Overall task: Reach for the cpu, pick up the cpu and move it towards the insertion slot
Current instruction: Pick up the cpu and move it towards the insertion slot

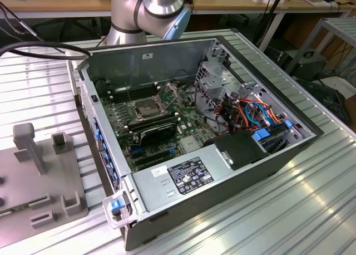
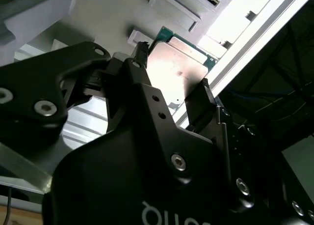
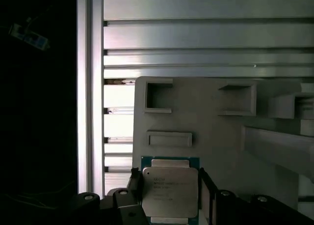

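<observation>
The cpu (image 3: 170, 190) is a pale silvery square chip on a green board, held in my gripper above a grey fixture plate (image 3: 206, 122). My gripper (image 3: 169, 183) straddles it, with one black finger (image 3: 135, 183) against one side and the other against the opposite side. In the second wrist view the cpu (image 2: 179, 68) sits between the same fingertips (image 2: 203, 90) of the gripper (image 2: 172, 68), which looks shut on it. The chip has left the plate. The insertion slot (image 1: 146, 106), a metal-framed socket with a dark centre, lies on the motherboard inside the open computer case (image 1: 233, 177).
The grey fixture plate (image 1: 39, 171) with upright posts and pockets stands at the exterior view's left, beside the case. Inside the case are a black expansion card (image 1: 157, 133), a power supply box (image 1: 183, 177) and a bundle of cables (image 1: 250, 113). The arm (image 1: 147, 10) rises behind the case.
</observation>
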Available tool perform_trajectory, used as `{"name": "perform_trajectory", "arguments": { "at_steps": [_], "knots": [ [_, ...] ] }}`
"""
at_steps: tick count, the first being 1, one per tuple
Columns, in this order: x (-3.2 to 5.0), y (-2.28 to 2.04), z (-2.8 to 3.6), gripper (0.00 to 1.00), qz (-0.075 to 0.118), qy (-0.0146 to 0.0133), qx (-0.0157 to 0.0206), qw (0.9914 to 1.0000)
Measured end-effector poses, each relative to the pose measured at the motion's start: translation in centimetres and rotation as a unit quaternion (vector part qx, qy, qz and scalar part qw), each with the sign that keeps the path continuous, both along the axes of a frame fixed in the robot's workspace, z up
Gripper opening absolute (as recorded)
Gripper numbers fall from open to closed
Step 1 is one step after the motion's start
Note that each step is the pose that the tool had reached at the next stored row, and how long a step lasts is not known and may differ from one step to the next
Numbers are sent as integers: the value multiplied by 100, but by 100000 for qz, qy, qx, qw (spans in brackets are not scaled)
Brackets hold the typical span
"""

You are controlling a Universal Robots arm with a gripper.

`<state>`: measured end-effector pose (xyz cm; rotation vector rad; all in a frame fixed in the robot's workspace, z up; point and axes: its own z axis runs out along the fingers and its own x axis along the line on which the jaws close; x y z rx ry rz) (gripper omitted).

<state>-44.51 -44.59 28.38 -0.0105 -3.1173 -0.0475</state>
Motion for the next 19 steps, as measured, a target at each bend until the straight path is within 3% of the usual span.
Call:
{"name": "perform_trajectory", "arguments": {
  "at_steps": [8,19],
  "knots": [
    [0,0,196,55,0,2,0,100000],
    [0,0,273,55,-3,17,-2,100000]
  ]
}}
